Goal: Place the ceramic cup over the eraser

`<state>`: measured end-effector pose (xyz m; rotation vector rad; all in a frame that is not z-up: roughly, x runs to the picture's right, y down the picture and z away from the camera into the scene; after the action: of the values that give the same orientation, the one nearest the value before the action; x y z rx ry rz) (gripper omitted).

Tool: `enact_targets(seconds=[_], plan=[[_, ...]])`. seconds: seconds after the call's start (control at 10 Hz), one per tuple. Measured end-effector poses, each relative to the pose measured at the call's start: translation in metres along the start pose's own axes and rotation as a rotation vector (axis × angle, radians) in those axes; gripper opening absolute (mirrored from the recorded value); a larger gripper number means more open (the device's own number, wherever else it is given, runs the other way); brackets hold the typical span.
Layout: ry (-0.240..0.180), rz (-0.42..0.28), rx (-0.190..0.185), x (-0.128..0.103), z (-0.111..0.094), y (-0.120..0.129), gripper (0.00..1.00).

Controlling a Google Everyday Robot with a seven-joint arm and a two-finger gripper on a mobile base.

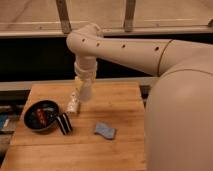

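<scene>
RISK | gripper over white tube, grip: cannot tell | tube crowds eraser; your descent may knock either aside

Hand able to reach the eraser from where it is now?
Probably yes. The hand hangs above the white tube, behind the eraser. The eraser's top is uncovered, though the black pan sits close beside it and the tube just behind.

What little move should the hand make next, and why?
Probably carry the ceramic cup, which the hand holds above the table, across to the eraser. The cup hangs by the white tube, while the eraser lies nearer the table's front edge, beside the black pan, so lowering now would likely miss it.
</scene>
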<state>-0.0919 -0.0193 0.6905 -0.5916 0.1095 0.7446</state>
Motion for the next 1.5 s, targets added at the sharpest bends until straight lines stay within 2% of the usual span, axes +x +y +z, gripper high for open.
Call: enact_targets(seconds=[0.3, 0.6, 1.1, 1.5], plan=[[0.001, -0.042, -0.015, 0.006, -0.003, 0.028, 0.00], [-0.010, -0.100, -0.066, 0.008, -0.003, 0.050, 0.00], [-0.036, -0.197, -0.135, -0.005, 0.000, 0.077, 0.00], [-0.033, -0.210, -0.136, -0.005, 0.000, 0.078, 0.00]])
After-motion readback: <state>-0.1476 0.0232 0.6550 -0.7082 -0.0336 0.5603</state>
